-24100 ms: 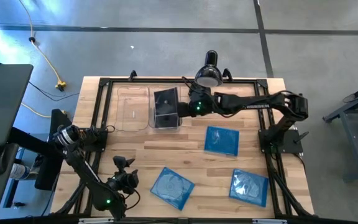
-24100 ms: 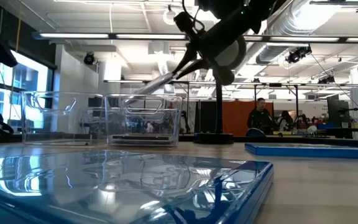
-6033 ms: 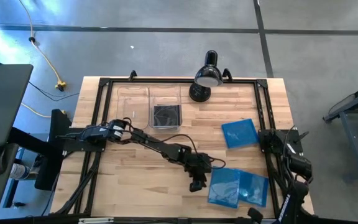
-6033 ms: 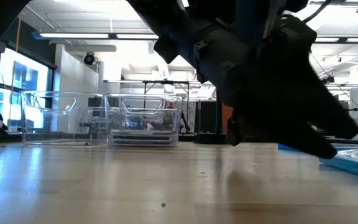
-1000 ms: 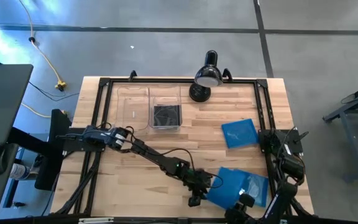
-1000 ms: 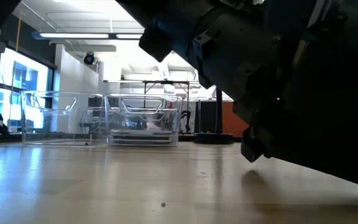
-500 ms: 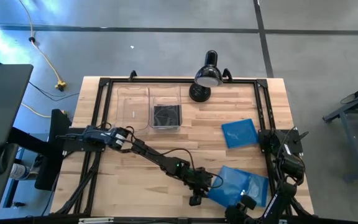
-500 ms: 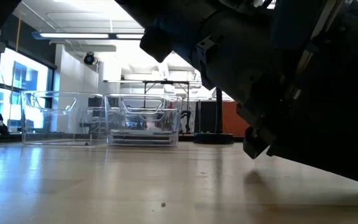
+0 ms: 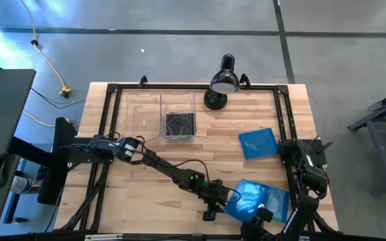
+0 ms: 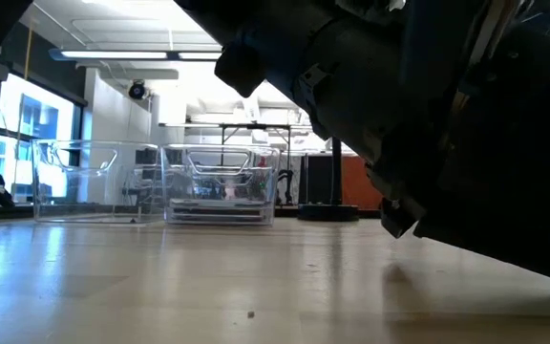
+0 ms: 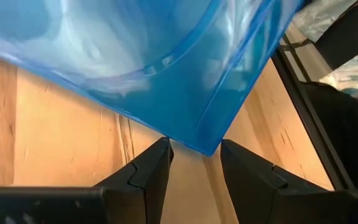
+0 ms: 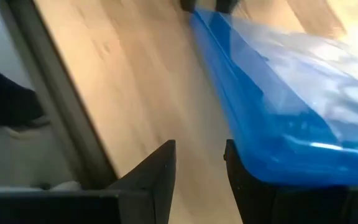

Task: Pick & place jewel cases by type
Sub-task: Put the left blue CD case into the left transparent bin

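Observation:
Near the table's front right lies a translucent blue jewel case (image 9: 246, 195) (image 11: 154, 56), overlapping a second blue one (image 9: 277, 201). My left gripper (image 9: 220, 199) (image 11: 196, 149) reaches in slanting down from the table's left, open, with the case's near-left corner between its fingertips. My right gripper (image 9: 263, 216) (image 12: 197, 158) is low at the front edge, open, at the opposite side of the same case (image 12: 291, 93). A third blue case (image 9: 258, 142) lies flat farther back. Dark jewel cases (image 9: 179, 124) lie in the right-hand bin. My left gripper has the blue case's corner (image 11: 205, 146) standing between its two fingertips, coming slanted down from the table's left; whether either finger touches it I cannot tell. My right gripper has the case's near edge (image 12: 260, 165) lying just over one finger (image 12: 238, 168); touching or not, I cannot tell.
Two clear bins (image 9: 143, 114) (image 9: 165, 114) stand side by side at the back left, seen also in the low view (image 10: 89, 182) (image 10: 222, 182). A black desk lamp (image 9: 223, 80) stands at the back centre. A black frame rail (image 9: 288, 134) runs along the table's right side.
My left gripper has moved far toward the table's right edge, reaching the blue case's corner. The blue cases have plainly moved too.

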